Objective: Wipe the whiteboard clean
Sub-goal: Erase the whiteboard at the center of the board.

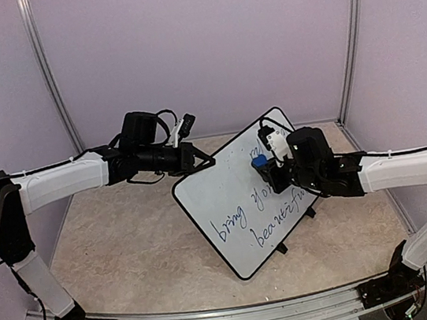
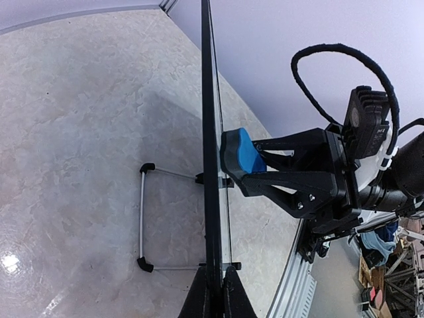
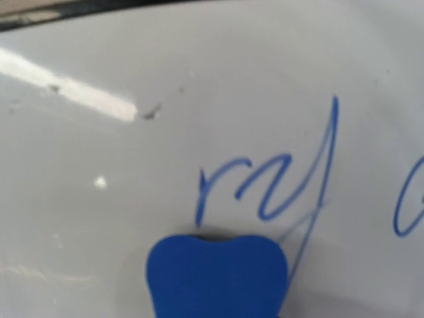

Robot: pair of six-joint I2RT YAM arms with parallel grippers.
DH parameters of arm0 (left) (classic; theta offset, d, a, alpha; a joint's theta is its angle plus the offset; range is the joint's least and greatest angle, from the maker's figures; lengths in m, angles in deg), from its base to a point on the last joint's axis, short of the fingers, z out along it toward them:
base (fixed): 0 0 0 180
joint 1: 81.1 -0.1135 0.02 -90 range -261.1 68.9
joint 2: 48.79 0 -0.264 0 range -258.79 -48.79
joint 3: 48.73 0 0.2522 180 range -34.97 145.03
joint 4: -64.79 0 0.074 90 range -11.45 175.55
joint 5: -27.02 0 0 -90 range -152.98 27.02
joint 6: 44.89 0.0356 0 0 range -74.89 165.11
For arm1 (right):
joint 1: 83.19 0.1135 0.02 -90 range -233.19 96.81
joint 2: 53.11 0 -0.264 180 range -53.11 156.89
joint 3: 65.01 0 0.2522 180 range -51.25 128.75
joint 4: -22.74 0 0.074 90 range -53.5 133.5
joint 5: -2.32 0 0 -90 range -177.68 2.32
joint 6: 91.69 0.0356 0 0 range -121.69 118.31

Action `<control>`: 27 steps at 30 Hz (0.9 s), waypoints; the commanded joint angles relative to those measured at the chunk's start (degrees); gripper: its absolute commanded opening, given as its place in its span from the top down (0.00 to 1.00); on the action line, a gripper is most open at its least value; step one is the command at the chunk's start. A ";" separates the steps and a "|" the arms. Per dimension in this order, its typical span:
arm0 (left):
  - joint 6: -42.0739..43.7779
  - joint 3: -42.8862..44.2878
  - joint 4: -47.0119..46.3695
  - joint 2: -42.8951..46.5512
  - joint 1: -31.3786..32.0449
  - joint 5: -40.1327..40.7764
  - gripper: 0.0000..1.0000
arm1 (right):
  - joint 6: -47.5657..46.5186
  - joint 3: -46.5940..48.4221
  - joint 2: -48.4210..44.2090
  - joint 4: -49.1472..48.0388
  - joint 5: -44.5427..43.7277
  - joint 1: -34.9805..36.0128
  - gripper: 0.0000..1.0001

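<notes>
The whiteboard [image 1: 209, 188] stands tilted mid-tabletop [image 1: 115, 253], its edge pinched between the left fingers [image 2: 236, 299], apparently to steady it, while the right fingers [image 2: 281, 189] clamp the eraser [image 2: 242, 154] flat against its face beside the writing [image 3: 265, 189], seemingly ready to wipe.

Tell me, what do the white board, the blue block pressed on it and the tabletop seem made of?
The board: smooth glossy white panel, perhaps coated metal or plastic; a bright light streak reflects off it. The blue block: matte, rounded, soft-looking, probably foam or rubber. The tabletop: beige marbled sheen, stone or stone-look laminate; can't tell which.
</notes>
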 commanded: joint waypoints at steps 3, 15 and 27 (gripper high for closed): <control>3.11 -0.47 -1.93 2.73 1.20 -3.30 1.00 | 0.58 -1.08 -1.40 2.72 -1.71 0.33 0.74; 3.37 -0.47 -1.78 2.70 1.47 -3.03 1.00 | -3.24 9.47 6.23 0.35 -2.58 -2.31 0.73; 3.12 -0.47 -1.97 2.83 1.38 -3.52 1.00 | 0.17 0.11 1.09 -0.16 3.34 -2.05 0.74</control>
